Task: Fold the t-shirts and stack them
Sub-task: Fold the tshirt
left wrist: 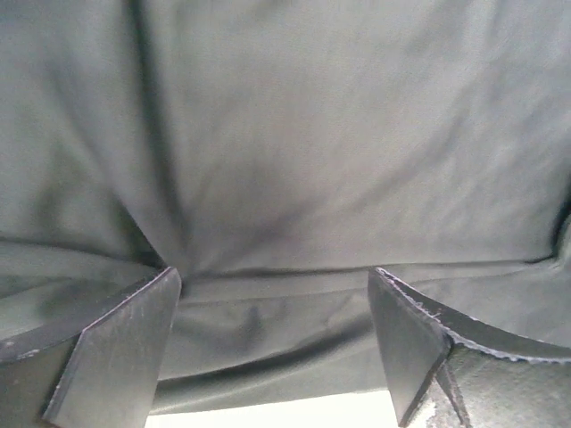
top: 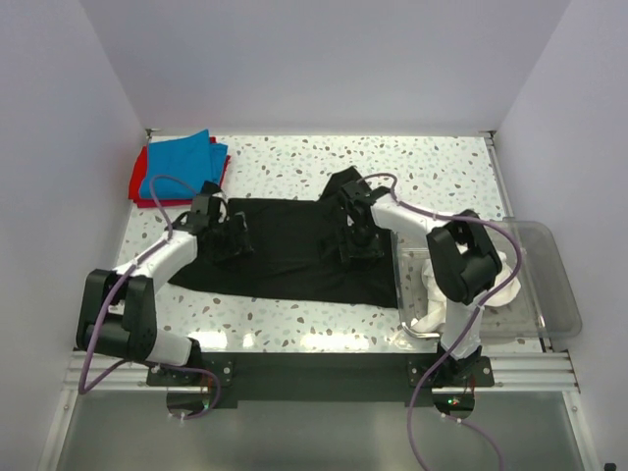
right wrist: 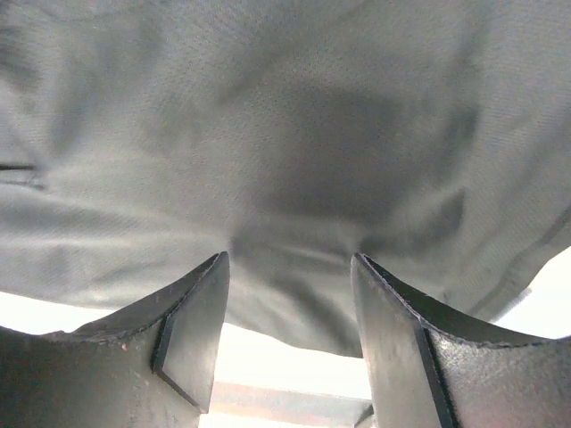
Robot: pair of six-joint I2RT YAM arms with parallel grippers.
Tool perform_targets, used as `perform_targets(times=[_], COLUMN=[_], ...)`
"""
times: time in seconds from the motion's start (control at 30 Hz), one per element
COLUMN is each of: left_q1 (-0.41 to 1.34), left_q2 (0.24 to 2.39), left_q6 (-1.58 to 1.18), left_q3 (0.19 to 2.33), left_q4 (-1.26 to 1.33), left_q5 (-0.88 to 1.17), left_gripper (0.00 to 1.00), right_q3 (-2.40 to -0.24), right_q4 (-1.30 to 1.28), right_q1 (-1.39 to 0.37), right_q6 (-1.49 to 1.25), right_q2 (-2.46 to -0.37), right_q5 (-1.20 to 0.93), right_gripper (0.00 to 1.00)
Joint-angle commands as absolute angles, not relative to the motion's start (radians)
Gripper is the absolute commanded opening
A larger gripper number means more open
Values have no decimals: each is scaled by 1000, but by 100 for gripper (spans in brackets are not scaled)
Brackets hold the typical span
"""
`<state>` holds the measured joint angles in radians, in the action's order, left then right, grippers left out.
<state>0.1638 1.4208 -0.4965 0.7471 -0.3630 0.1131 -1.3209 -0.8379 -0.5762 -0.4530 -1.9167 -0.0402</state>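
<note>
A black t-shirt (top: 285, 257) lies spread across the middle of the table. My left gripper (top: 231, 241) is down on its left part, and my right gripper (top: 358, 242) is down on its right part. In the left wrist view the left gripper (left wrist: 277, 299) is open, with black cloth (left wrist: 294, 160) and a fold line between its fingertips (left wrist: 120, 343). In the right wrist view the right gripper (right wrist: 290, 272) is open, its fingertips (right wrist: 192, 325) pressing on the black cloth (right wrist: 294, 134) near its edge. A folded blue shirt (top: 182, 165) lies on a red shirt (top: 140, 183) at the back left.
A clear plastic bin (top: 549, 285) stands at the right edge and holds white cloth (top: 500, 280). The right arm's elbow (top: 461, 257) hangs over the bin's near-left part. White walls close in the table on the left, back and right.
</note>
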Motion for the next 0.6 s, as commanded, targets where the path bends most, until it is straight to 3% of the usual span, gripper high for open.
perform_targets(times=[0.0, 0.17, 0.57], left_q1=[149, 107, -24], left_q2=[1411, 1537, 1686], left_q6=[-474, -419, -423], left_q3=[909, 1018, 1003], left_q4=[-419, -402, -270], left_q5=[57, -24, -15], left_gripper=[92, 93, 94], right_q3=[-1439, -1560, -1677], right_q4=[-934, -939, -836], right_q1=[-574, -574, -574], right_q6=[-456, -443, -422], right_q2=[-1901, -1942, -2092], right_q5=[-3, 6, 12], right_gripper=[61, 61, 61])
